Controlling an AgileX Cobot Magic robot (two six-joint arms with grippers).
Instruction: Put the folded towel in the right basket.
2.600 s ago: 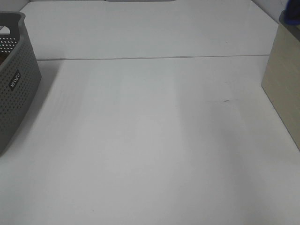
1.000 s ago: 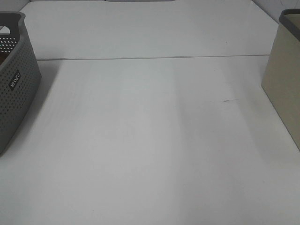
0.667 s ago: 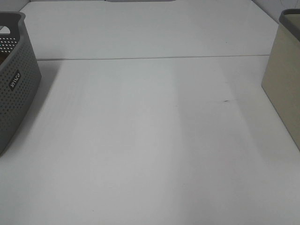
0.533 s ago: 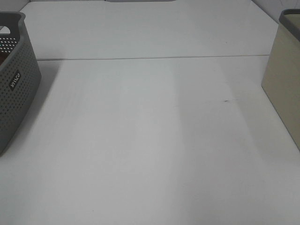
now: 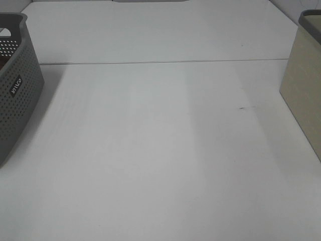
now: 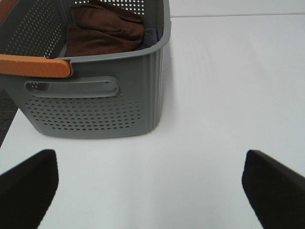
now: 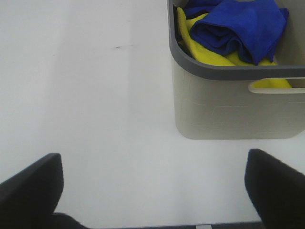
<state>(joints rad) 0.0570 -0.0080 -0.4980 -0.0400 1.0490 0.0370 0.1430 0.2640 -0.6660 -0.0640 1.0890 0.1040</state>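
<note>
right basket [image 7: 228, 102]: beige, grey rim, upper right of the right wrist frame; in the high view we see only its wall at the right edge.
blue towel [image 7: 240, 26]: bunched inside the right basket, lying on a yellow towel [image 7: 209, 55].
right hand [image 7: 152, 191]: fingers spread wide, nothing between them, over the white surface [image 5: 160, 150].
left hand [image 6: 152, 191]: spread, holding nothing.
perforated grey basket [image 6: 95, 102]: upper left of the left wrist frame, brown towel [image 6: 102, 31] inside, orange handle [image 6: 33, 66].
</note>
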